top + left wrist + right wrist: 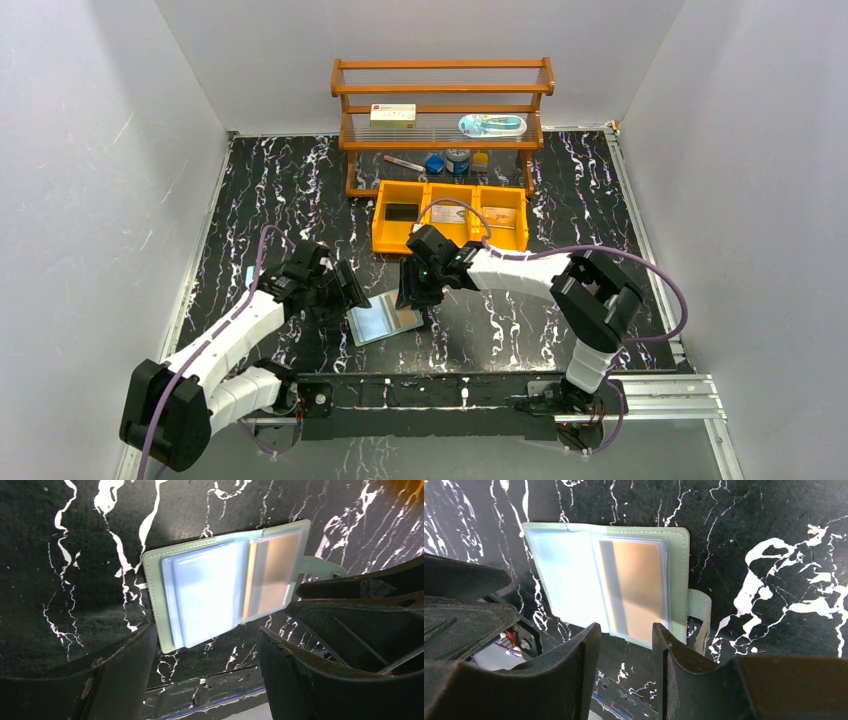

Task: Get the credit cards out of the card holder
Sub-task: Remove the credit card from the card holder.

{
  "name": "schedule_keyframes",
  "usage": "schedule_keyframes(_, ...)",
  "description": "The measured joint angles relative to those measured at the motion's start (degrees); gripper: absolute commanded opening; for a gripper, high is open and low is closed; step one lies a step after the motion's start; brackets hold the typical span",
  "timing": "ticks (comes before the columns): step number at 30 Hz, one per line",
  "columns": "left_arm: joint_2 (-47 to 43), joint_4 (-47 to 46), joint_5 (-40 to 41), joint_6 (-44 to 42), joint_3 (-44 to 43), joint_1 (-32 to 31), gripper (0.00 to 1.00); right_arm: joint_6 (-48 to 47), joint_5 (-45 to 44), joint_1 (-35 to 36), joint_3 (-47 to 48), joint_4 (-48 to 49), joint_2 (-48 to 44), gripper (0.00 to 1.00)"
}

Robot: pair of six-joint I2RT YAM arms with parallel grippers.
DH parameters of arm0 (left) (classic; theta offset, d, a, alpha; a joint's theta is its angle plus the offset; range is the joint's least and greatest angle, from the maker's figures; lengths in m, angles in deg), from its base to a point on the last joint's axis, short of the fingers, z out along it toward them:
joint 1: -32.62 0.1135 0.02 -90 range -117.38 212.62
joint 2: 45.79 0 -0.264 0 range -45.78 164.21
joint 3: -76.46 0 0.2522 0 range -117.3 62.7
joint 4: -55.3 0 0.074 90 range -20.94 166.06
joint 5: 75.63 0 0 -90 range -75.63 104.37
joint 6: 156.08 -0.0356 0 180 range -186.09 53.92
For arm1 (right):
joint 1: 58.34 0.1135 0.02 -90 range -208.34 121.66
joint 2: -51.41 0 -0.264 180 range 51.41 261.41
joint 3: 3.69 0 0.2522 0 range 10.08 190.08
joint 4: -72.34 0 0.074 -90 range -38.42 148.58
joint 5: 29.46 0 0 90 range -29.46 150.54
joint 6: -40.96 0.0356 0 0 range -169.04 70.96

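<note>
Right gripper over stitched card holder

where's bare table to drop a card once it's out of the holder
Bare table lies back left, between the left wall and the wooden shelf, and back right, between the orange bins and the right rail. Crowded in the middle: the left gripper and right gripper flank the card holder.

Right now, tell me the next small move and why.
Probably lower the right hand onto the near edge of the orange card and pinch: the wallet lies open flat, the card sits in its clear sleeve, and that hand is empty.
</note>
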Motion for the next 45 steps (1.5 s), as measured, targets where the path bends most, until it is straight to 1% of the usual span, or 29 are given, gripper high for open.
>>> schedule_keyframes(3, 0.8, 0.2, 0.2, 0.0, 0.7, 0.0, 0.71, 0.0, -0.4, 0.1, 0.3, -0.9, 0.9, 0.50)
schedule_keyframes(6, 1.9, -0.3, -0.1, -0.2, 1.6, 0.0, 0.66, 0.0, -0.5, 0.2, 0.9, -1.9, 2.4, 0.49)
schedule_keyframes(9, 3.2, -0.9, -1.0, -0.4, 2.4, 0.0, 0.60, 0.0, -0.2, 0.2, 1.0, -2.1, 3.8, 0.44)
schedule_keyframes(11, 4.2, -1.8, -1.7, -0.7, 2.9, 0.0, 0.57, 0.0, 0.1, 0.1, 1.0, -2.1, 3.9, 0.40)
schedule_keyframes(15, 5.1, -3.3, -3.1, -1.3, 4.0, 0.0, 0.47, 0.0, 0.3, 0.1, 1.1, -2.1, 4.2, 0.33)
schedule_keyframes(19, 5.5, -4.6, -4.3, -1.9, 4.7, 0.0, 0.40, 0.0, 0.3, 0.1, 1.5, -2.5, 4.2, 0.27)
schedule_keyframes(23, 6.1, -5.8, -5.4, -2.8, 4.9, 0.0, 0.38, 0.0, 0.2, 0.2, 2.8, -3.5, 4.2, 0.24)
schedule_keyframes(33, 6.6, -6.2, -5.7, -4.1, 4.9, 0.0, 0.36, -0.2, 0.3, 0.4, 4.5, -4.6, 4.1, 0.23)
schedule_keyframes(36, 6.6, -6.2, -5.7, -4.1, 4.9, 0.0, 0.35, -0.2, 0.3, 0.7, 4.5, -4.4, 3.8, 0.20)
schedule_keyframes(42, 6.6, -6.6, -6.1, -4.2, 4.9, 0.0, 0.33, 1.0, 1.1, 1.3, 3.8, -0.9, -0.2, 0.18)
schedule_keyframes(45, 6.6, -6.9, -6.3, -4.4, 4.9, 0.0, 0.32, 1.5, 1.7, 1.4, 3.1, 1.2, -2.0, 0.21)
